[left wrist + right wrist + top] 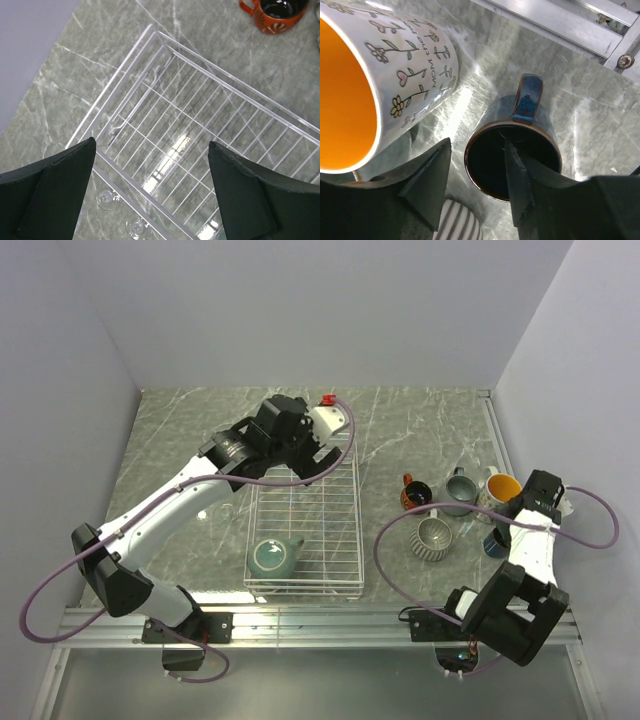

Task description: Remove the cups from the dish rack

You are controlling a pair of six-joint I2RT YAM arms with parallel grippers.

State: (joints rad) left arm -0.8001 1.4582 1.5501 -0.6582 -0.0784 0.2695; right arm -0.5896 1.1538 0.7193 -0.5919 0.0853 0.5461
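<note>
Straddling the blue cup's [487,160] rim, the right gripper [477,150] stands half open, gripping nothing. Left gripper [152,145] hangs wide over the rack's [330,530] far end; one teal mug [272,557] sits inside.

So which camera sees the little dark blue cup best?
The right wrist view: the dark-blue cup fills the middle, with its handle and dark inside clear. The top view shows only a small bit of it beside the right arm. The left wrist view misses it.
</note>
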